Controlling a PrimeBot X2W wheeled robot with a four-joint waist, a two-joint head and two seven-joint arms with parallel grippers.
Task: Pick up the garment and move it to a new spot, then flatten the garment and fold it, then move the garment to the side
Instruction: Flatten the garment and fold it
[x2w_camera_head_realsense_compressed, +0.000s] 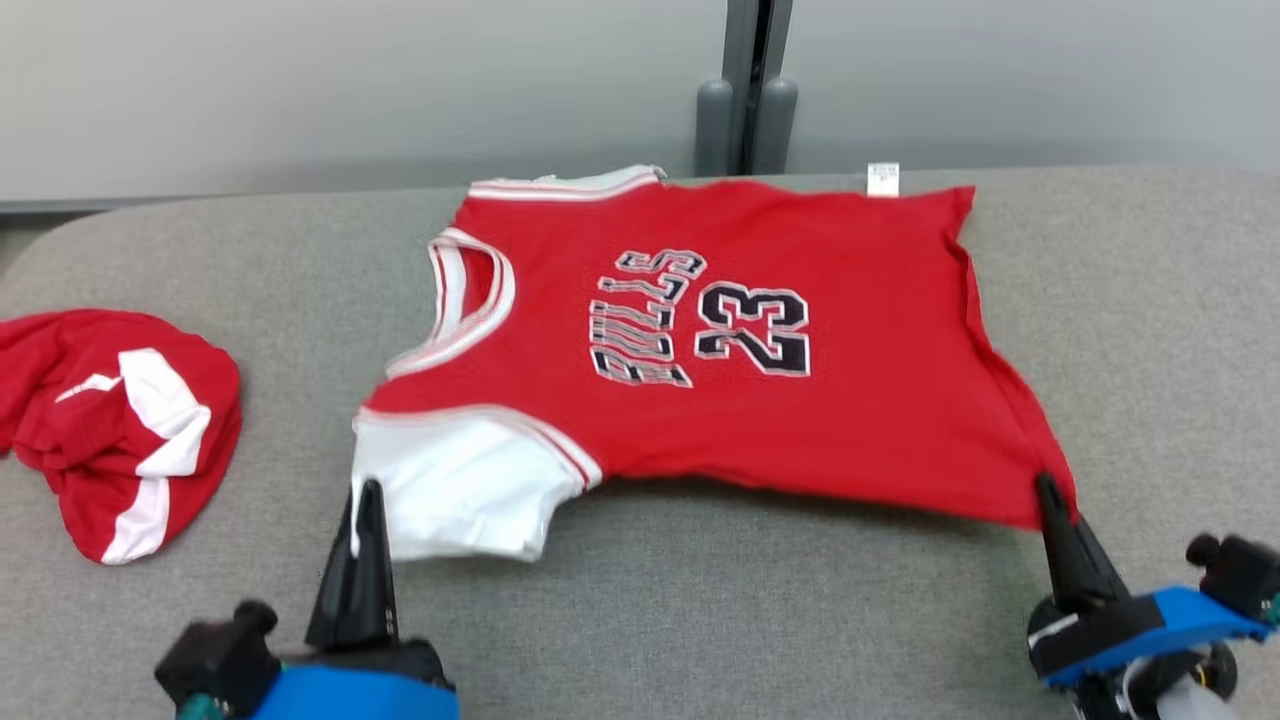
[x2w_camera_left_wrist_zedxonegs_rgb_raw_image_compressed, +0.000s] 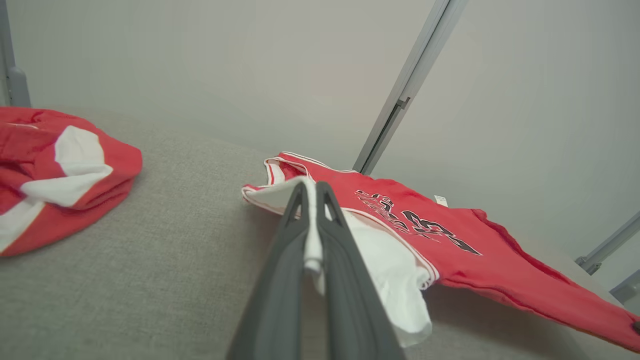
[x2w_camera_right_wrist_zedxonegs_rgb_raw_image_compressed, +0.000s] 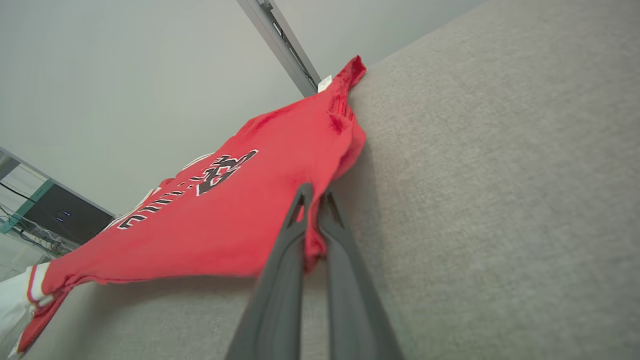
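Two grippers work at the near edge, and both are pinched tight on cloth. Our left gripper (x2w_camera_head_realsense_compressed: 368, 492) has its dark fingers together on the rim of the white sleeve (x2w_camera_head_realsense_compressed: 460, 490); in the left wrist view a strip of white fabric runs between them. Our right gripper (x2w_camera_head_realsense_compressed: 1046, 488) is clamped on the near red hem corner of the jersey (x2w_camera_head_realsense_compressed: 760, 430), and in its wrist view a fold of red bulges out between the fingers. The jersey lies spread across the middle of the grey fabric surface (x2w_camera_head_realsense_compressed: 700, 620), neck towards our left, hem towards our right. Its near edge is raised between the two grips, throwing a shadow below, while the far edge rests down by the back rim.

We can see the pinched bits of cloth themselves only in part, since the fingers partly cover them. Both gripper bodies are cut by the bottom of the head view. The print on the small white label (x2w_camera_head_realsense_compressed: 883, 180) at the far hem is too small to read. A second red and white garment (x2w_camera_head_realsense_compressed: 120, 420) sits bunched well apart at our left, cut by the edge; what sort it is we cannot tell. Behind the surface stands a grey post (x2w_camera_head_realsense_compressed: 745, 90).

We count two grippers, two garments, one label, one post.
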